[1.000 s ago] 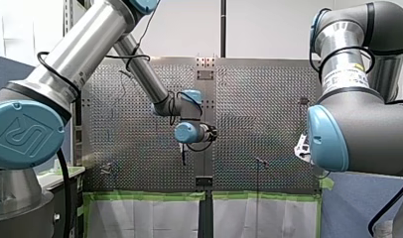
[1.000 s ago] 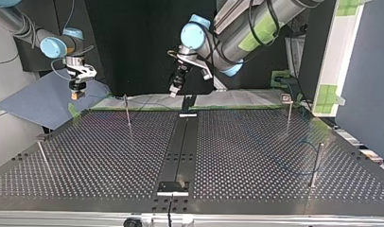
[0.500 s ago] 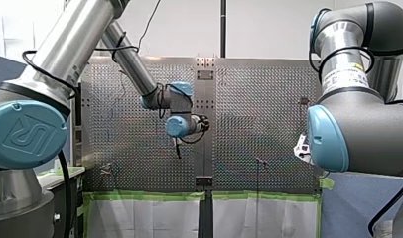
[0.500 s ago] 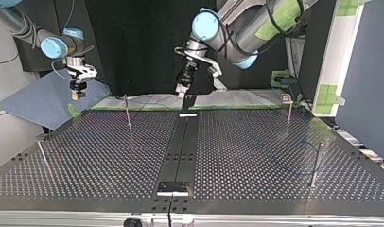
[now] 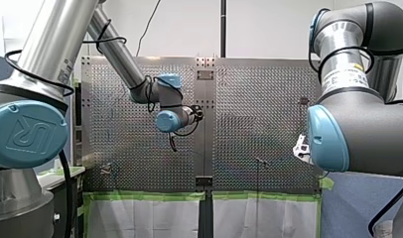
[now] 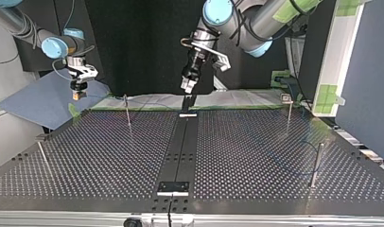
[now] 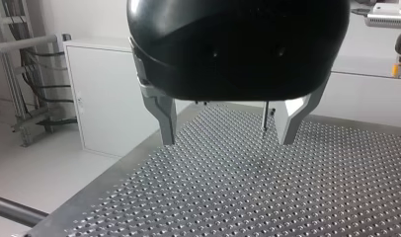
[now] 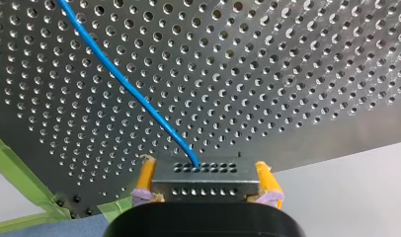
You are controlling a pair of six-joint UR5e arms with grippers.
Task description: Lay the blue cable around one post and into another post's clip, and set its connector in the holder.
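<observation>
Our right hand (image 8: 205,168) clenched on connector (image 8: 203,180). Cable (image 8: 134,98) runs out from connector, ahead of hand, over bench (image 8: 312,74). Our left hand (image 7: 228,140) released, empty, above bench, post (image 7: 264,116) ahead of it. We judge task early: connector grasped, nothing more. Remaining: cable round post, cable into clip, connector into holder. We see no wrap and no clipped cable; holder we cannot pick out for sure.
</observation>
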